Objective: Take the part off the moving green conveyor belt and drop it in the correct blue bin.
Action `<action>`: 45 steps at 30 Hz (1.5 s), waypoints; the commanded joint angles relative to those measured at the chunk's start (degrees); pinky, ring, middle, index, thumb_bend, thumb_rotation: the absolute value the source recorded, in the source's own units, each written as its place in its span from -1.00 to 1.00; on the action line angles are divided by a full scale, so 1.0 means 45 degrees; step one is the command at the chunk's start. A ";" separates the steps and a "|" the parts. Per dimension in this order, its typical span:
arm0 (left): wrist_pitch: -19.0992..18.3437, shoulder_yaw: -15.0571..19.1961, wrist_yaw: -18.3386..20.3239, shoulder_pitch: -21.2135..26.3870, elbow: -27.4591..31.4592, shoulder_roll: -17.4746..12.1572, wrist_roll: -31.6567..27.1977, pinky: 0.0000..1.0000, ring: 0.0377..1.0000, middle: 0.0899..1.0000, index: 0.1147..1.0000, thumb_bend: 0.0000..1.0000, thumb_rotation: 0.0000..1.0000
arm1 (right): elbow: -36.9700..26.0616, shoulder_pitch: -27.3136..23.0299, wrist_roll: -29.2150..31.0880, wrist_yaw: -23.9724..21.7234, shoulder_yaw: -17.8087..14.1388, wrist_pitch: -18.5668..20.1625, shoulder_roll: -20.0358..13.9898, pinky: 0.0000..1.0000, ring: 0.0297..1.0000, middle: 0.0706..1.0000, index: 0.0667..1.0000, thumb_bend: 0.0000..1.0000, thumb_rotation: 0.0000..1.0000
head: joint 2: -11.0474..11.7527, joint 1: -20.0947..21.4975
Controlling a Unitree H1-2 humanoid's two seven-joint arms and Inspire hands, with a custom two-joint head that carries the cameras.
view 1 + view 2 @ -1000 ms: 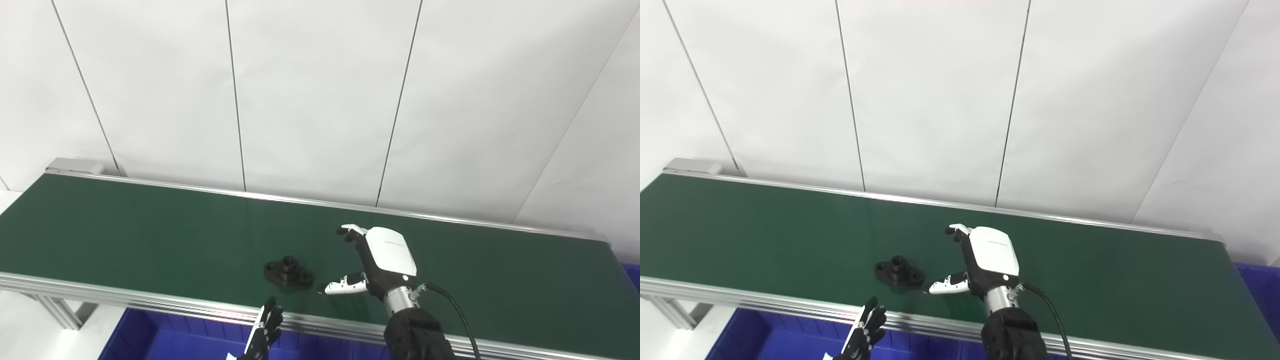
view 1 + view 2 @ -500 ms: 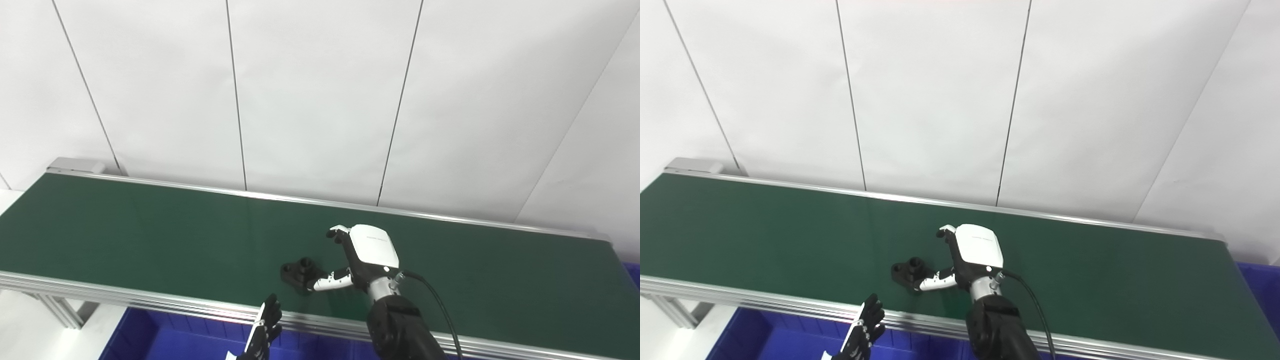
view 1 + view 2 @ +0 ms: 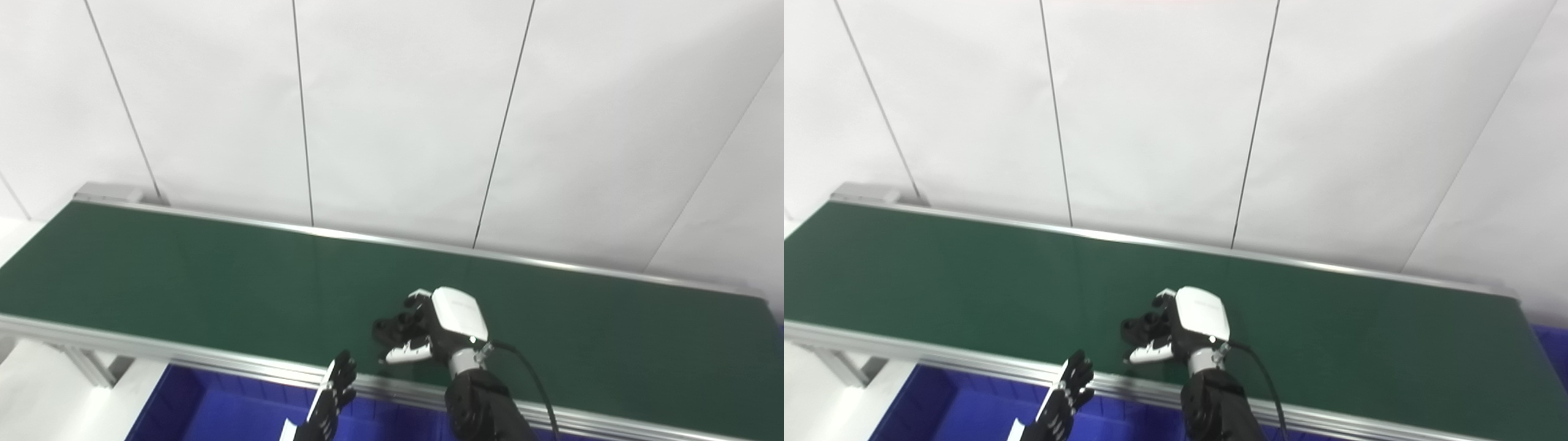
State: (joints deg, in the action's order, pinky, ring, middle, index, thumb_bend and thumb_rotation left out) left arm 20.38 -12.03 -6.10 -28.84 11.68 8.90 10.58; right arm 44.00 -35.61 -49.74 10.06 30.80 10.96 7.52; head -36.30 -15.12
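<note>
The black flanged part (image 3: 388,326) lies near the front edge of the green conveyor belt (image 3: 184,275). My right hand (image 3: 450,320), with its white back facing up, is curled around the part's right end. Its fingers (image 3: 418,309) reach over the part and the thumb sits just in front, so the hand is shut on the part. My left hand (image 3: 334,392) hovers low at the bottom edge, in front of the belt and above a blue bin (image 3: 214,410). It is open with fingers spread and holds nothing.
An aluminium rail (image 3: 184,358) runs along the belt's front edge, between the belt and the bin. A second blue bin (image 3: 1557,355) shows at the far right. White wall panels (image 3: 398,122) rise right behind the belt.
The part rode right along the belt into my right hand, which moved left and closed its fingers and thumb around it. The camera view shifted slightly. My left hand stayed about where it was.
</note>
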 commanded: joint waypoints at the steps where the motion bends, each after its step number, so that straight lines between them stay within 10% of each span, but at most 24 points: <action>1: 0.0079 -0.1057 -0.0068 -0.0230 0.0440 0.1122 0.0059 0.82 0.88 0.89 0.91 0.49 0.38 | 0.0331 -0.0474 -0.0117 0.0307 0.0403 -0.0397 0.0104 -0.63 -0.55 -0.38 0.01 0.17 -0.66 | -0.0004 -0.0007; 15: -0.0115 -0.1105 -0.0080 -0.0359 0.0775 0.1033 -0.0075 0.84 0.88 0.89 0.92 0.49 0.43 | 0.2298 -0.0303 -0.0048 0.3127 0.1282 -0.1332 -0.0364 -0.75 -0.70 -0.60 -0.12 0.01 -0.71 | -0.0156 0.0042; 25: -0.0169 -0.1012 -0.0150 -0.0266 0.0685 0.1061 -0.0029 0.85 0.89 0.90 0.94 0.45 0.49 | 0.1914 -0.0216 0.0343 0.3372 0.1167 -0.1348 -0.0478 -0.71 -0.64 -0.50 -0.10 0.01 -0.71 | -0.0171 0.0299; 45: 0.0236 -0.0367 -0.0248 0.0495 -0.0081 0.0753 -0.0444 0.95 0.92 0.89 0.97 0.40 0.63 | -0.5385 0.0197 0.0743 0.1666 -0.0013 -0.1198 -0.1865 -0.72 -0.65 -0.50 -0.09 0.01 -0.73 | -0.0376 0.2455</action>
State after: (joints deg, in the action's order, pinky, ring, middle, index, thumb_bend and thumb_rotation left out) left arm 19.73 -11.60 -6.73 -27.59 10.77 8.77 9.03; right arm 23.70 -32.94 -45.67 18.24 31.72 5.94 -0.09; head -38.05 -4.05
